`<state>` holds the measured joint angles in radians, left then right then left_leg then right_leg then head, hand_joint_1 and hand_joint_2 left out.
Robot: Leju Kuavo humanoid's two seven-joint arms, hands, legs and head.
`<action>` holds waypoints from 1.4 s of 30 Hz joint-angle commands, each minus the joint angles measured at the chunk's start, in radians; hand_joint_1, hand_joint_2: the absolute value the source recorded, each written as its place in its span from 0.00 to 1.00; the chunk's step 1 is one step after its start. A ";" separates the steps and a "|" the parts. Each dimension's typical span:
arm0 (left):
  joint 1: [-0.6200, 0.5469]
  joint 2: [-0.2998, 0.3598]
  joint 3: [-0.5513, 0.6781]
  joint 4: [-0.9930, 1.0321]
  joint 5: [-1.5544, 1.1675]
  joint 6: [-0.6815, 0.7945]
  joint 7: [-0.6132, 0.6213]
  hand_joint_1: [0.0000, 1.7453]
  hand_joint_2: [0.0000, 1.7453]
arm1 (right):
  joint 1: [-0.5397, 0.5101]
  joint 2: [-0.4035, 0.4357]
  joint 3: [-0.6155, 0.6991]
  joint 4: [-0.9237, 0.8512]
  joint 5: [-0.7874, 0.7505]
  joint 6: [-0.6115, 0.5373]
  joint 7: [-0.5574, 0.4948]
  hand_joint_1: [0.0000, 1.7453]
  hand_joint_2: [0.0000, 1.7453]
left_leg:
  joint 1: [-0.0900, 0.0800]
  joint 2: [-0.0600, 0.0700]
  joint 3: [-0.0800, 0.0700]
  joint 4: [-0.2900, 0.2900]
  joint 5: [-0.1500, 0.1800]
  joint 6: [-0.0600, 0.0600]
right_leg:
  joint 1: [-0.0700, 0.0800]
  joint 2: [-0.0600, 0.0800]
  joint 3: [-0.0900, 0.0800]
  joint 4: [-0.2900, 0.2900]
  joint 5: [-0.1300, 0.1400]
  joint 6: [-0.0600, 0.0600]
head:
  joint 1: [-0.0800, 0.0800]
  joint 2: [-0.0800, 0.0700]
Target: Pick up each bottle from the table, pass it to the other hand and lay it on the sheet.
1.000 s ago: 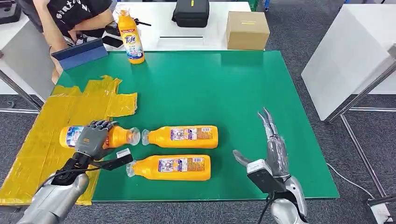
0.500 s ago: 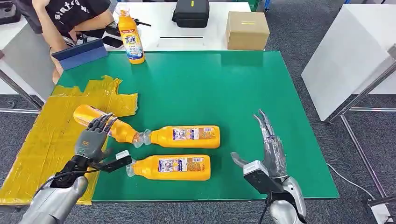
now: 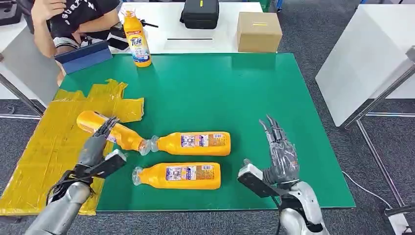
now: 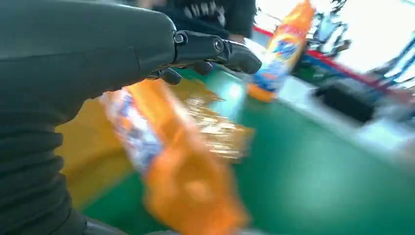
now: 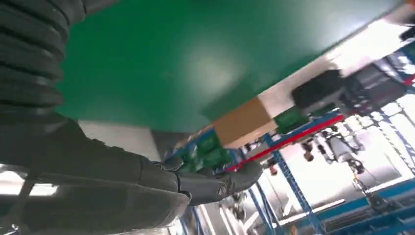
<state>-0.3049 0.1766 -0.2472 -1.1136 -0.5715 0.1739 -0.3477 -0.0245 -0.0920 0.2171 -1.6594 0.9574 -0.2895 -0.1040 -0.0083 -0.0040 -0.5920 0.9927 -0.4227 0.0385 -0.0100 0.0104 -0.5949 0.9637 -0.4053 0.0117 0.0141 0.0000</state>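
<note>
One orange bottle (image 3: pixel 113 132) lies slanted, its base on the yellow sheet (image 3: pixel 44 147) and its cap end on the green mat (image 3: pixel 220 93). My left hand (image 3: pixel 98 146) is on its near side with fingers stretched out flat over the bottle and no grip on it. In the left wrist view the bottle (image 4: pixel 166 161) is a blur under the hand (image 4: pixel 98 49). Two more orange bottles (image 3: pixel 193 143) (image 3: pixel 178 176) lie side by side on the mat. A fourth bottle (image 3: pixel 137 39) stands at the mat's far left corner. My right hand (image 3: pixel 280 152) is open over the mat's near right part, holding nothing.
A person (image 3: pixel 73 19) sits at the far left behind a blue tablet case (image 3: pixel 84 56). A cardboard box (image 3: pixel 259 31) and a black case (image 3: pixel 199 13) stand on the white table beyond the mat. A white table (image 3: pixel 367 58) stands to the right.
My left hand was over the bottle lying level on the sheet; the bottle swung slantwise, and the hand has straightened its fingers. My right hand drifted slightly left and turned.
</note>
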 commanded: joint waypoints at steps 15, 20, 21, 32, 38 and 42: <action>0.123 -0.172 0.035 -0.526 0.452 -0.247 -0.163 0.00 1.00 | -0.512 -0.011 0.346 0.624 0.123 0.180 0.053 0.00 1.00 | 0.001 0.003 0.005 0.001 -0.001 -0.002 | 0.000 0.002 0.005 0.000 0.000 0.000 | 0.000 0.000; 0.125 -0.184 0.036 -0.504 0.446 -0.248 -0.164 0.00 1.00 | -0.521 0.017 0.359 0.666 0.108 0.174 0.047 0.00 1.00 | 0.001 0.002 0.006 0.000 -0.001 -0.002 | 0.000 0.002 0.005 -0.001 0.000 0.000 | -0.001 0.000; 0.130 -0.188 0.038 -0.504 0.443 -0.246 -0.166 0.00 1.00 | -0.519 0.022 0.357 0.676 0.097 0.168 0.039 0.00 1.00 | 0.002 0.002 0.006 0.000 -0.001 -0.002 | 0.000 0.001 0.005 -0.001 0.000 0.000 | 0.000 0.000; 0.126 -0.212 0.060 -0.482 0.439 -0.247 -0.170 0.00 1.00 | -0.561 0.068 0.378 0.770 0.035 0.163 -0.002 0.00 1.00 | 0.001 0.001 0.007 0.000 -0.001 -0.003 | 0.000 0.000 0.007 0.000 -0.001 0.000 | 0.000 0.000; 0.126 -0.212 0.060 -0.482 0.439 -0.247 -0.170 0.00 1.00 | -0.561 0.068 0.378 0.770 0.035 0.163 -0.002 0.00 1.00 | 0.001 0.000 0.006 -0.001 0.000 -0.002 | 0.000 0.000 0.006 0.000 0.000 0.000 | 0.000 0.000; 0.132 -0.214 0.063 -0.489 0.433 -0.241 -0.168 0.00 1.00 | -0.572 0.073 0.385 0.789 0.025 0.164 -0.005 0.00 1.00 | 0.001 0.000 0.008 0.000 -0.001 -0.003 | 0.000 -0.001 0.008 0.000 -0.001 -0.001 | 0.000 0.000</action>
<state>-0.1590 -0.0317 -0.2083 -1.6476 -0.1320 -0.0698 -0.5177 -0.5304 -0.0343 0.5646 -0.9831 0.9987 -0.1255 -0.1034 -0.0075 -0.0046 -0.5893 0.9929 -0.4221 0.0387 -0.0099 0.0097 -0.5918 0.9638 -0.4049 0.0121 0.0137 0.0000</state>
